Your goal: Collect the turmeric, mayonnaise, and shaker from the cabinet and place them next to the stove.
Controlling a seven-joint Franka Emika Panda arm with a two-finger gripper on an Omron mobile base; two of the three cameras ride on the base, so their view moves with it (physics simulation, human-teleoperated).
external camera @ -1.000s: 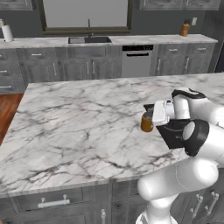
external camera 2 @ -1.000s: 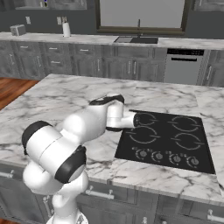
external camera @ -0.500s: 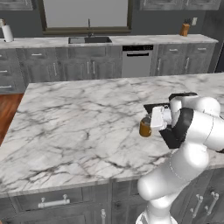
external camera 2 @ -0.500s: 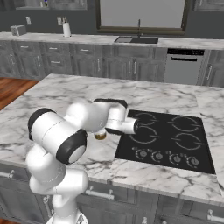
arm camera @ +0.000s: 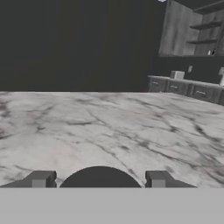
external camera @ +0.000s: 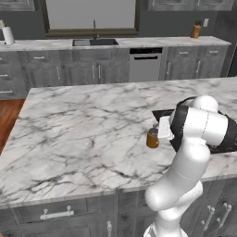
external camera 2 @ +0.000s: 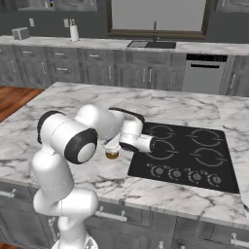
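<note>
The turmeric is a small orange-brown jar with a dark lid. It stands low on the marble island just left of the black stove, whose corner also shows behind the arm. My gripper reaches in sideways and is shut on the turmeric. In the hand view its dark lid sits between my gripper's two fingertips. The cabinet hangs far off with its door open. The mayonnaise and the shaker are out of view.
The marble island stretches wide to the left of the jar. On the back counter are a sink, a paper-towel roll and a knife block, with a dishwasher below. A toaster stands at the far left.
The gripper has come down with the turmeric to the island top beside the stove. The arm's elbow has swung forward and higher.
</note>
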